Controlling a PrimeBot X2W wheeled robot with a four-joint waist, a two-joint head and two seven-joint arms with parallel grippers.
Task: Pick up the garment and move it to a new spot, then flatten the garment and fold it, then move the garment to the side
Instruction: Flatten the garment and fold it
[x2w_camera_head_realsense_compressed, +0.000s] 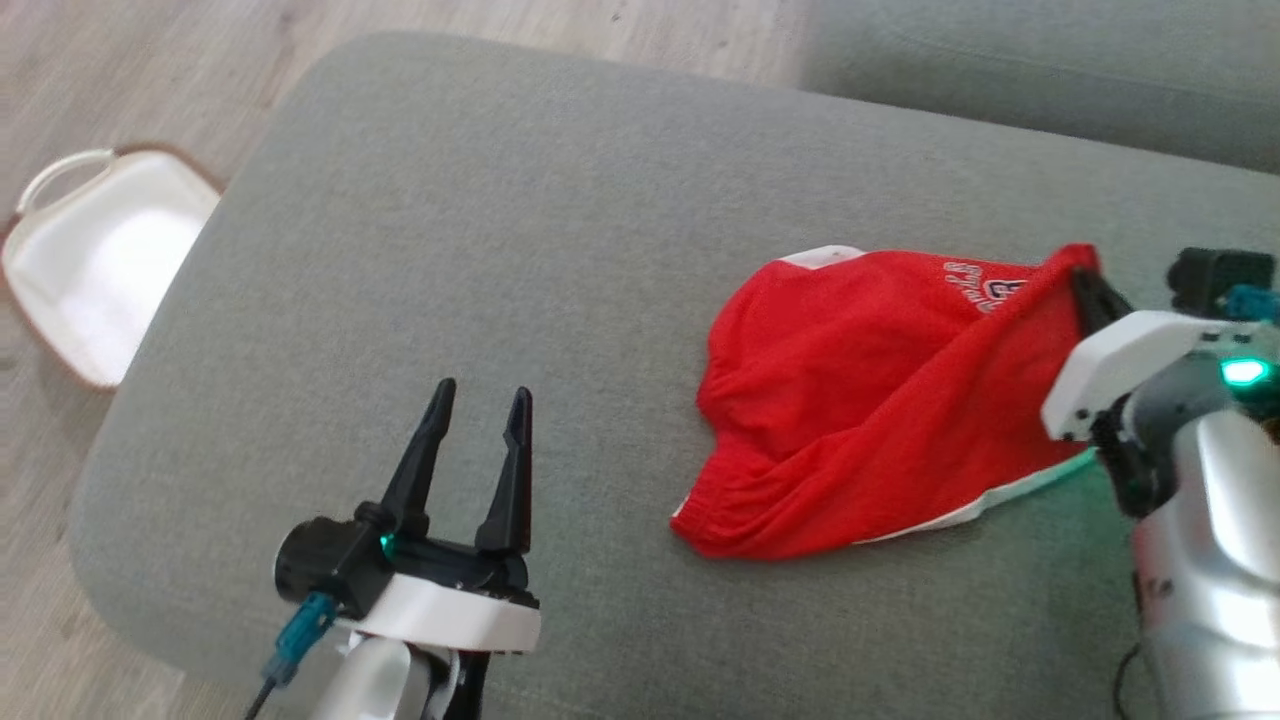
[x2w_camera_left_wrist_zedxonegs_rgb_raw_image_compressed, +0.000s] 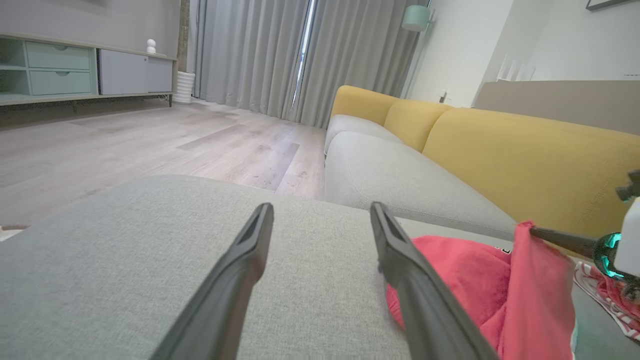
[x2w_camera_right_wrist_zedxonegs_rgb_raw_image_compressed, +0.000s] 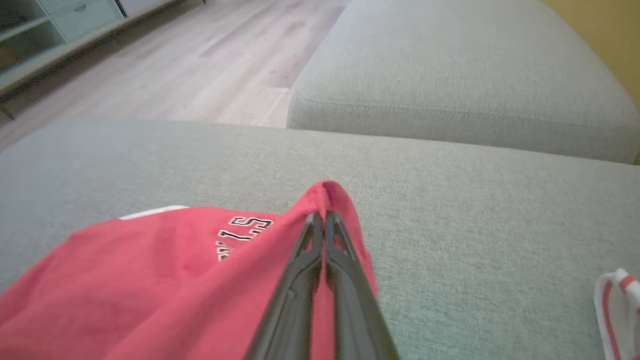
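in the head view the red garment (x2w_camera_head_realsense_compressed: 860, 400) is lying crumpled on the right half of the grey cushion (x2w_camera_head_realsense_compressed: 500, 250), its long axis running from a bunched hem at the lower left up to a raised corner at the upper right. the right pincer (x2w_camera_head_realsense_compressed: 1085, 285) is pinching that raised corner, its two fingers pressed together on the cloth, so the right arm is plainly the nearer one (it is already in contact). the left pincer (x2w_camera_head_realsense_compressed: 482, 390) is hanging over bare cushion with its fingers spread wide and nothing between them; the garment is sitting off to its right, apart from it, with open cushion in between. in the left wrist view the left pincer (x2w_camera_left_wrist_zedxonegs_rgb_raw_image_compressed: 321, 206) is pointing along the cushion toward the yellow sofa back (x2w_camera_left_wrist_zedxonegs_rgb_raw_image_compressed: 525, 155), and the garment (x2w_camera_left_wrist_zedxonegs_rgb_raw_image_compressed: 450, 270) is showing past the right-hand finger rather than between the two, so any reach from this arm would be going sideways to the right. in the right wrist view the right pincer (x2w_camera_right_wrist_zedxonegs_rgb_raw_image_compressed: 320, 216) is closing on a peak of red fabric, with the rest of the garment (x2w_camera_right_wrist_zedxonegs_rgb_raw_image_compressed: 150, 270) draping down and away to the left of the fingers, printed lettering facing up. judging from this, the lift and carry is turning on the right arm, the cloth trailing toward the robot's left.
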